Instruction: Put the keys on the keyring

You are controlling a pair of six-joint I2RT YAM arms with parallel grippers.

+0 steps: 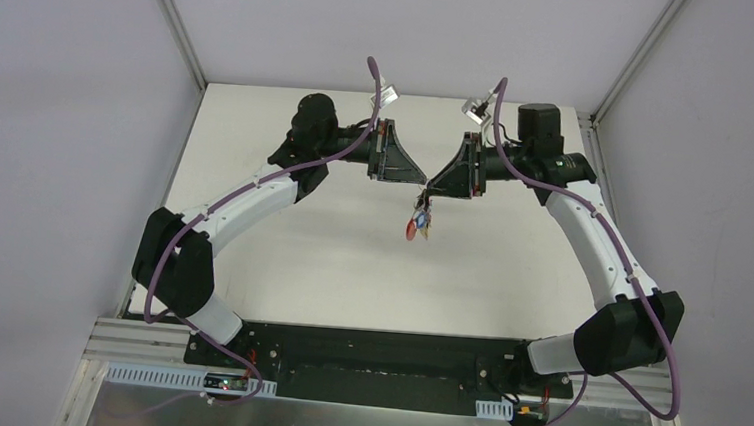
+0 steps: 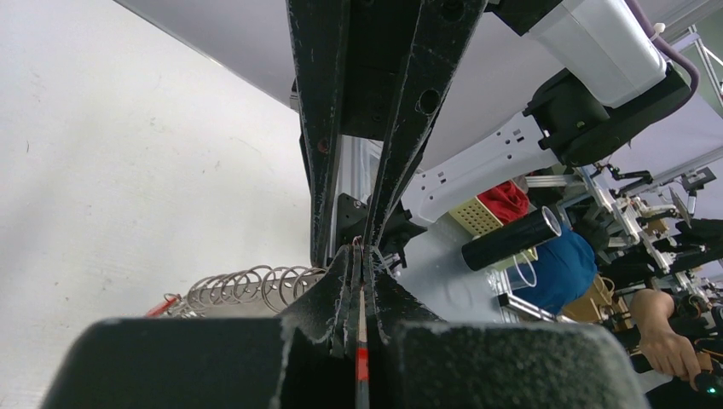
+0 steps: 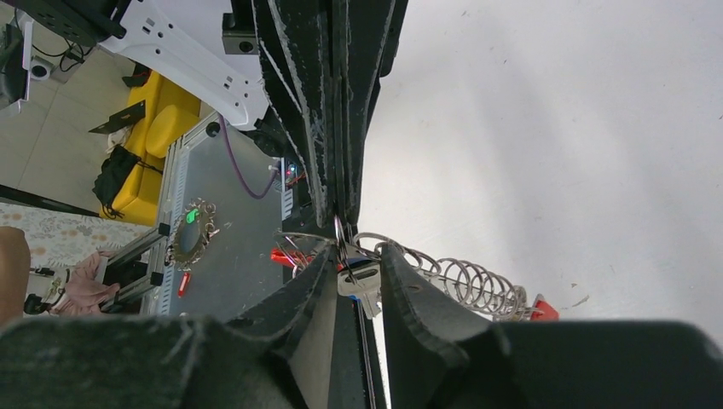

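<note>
Raised tip to tip above the worktop (image 1: 330, 260) so the keys (image 1: 417, 226) dangle free, the left hand (image 2: 361, 254) clenches the keyring (image 2: 361, 362) while the right hand (image 3: 356, 256) brackets a silver key (image 3: 361, 283), grip unclear.

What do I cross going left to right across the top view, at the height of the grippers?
Left arm's black wrist joint → left gripper → right gripper → right arm's black wrist joint. The keys hang below where both grippers meet, so unplaced.

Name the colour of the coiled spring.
Silver coiled spring, clearest in the right wrist view.
</note>
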